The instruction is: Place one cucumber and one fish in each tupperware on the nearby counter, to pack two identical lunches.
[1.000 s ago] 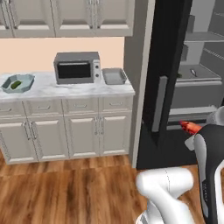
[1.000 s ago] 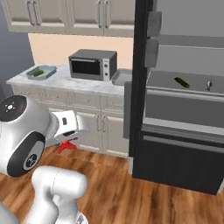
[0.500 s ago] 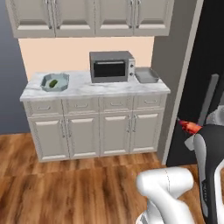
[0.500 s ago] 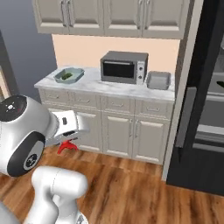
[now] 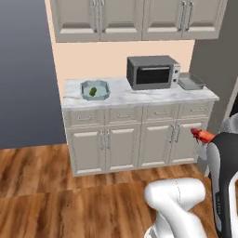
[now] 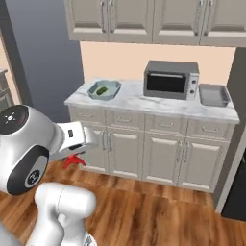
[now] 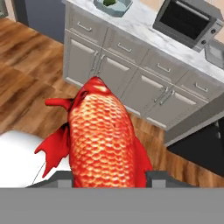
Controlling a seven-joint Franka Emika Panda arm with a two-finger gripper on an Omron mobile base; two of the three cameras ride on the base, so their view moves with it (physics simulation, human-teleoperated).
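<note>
My gripper is shut on the red-orange fish, which stands up between the finger tips in the hand view. That fish hangs low under my hand, out over the wooden floor, well short of the counter; its red tip shows beside my arm. The pale blue-teal tupperware sits at the counter's left end with a dark-green cucumber inside. The teal tupperware and cucumber show from the right too. The grey tupperware lies at the right end.
A dark grey toaster oven stands between the two containers on the counter. Beige cabinets and drawers lie below it, wall cabinets above. A dark wall is at the left, a dark tall unit edge at the right.
The base has driven, so the whole picture shifted: the counter has slid toward the middle and the dark fridge has mostly left the frame. The fish stays in my gripper.
</note>
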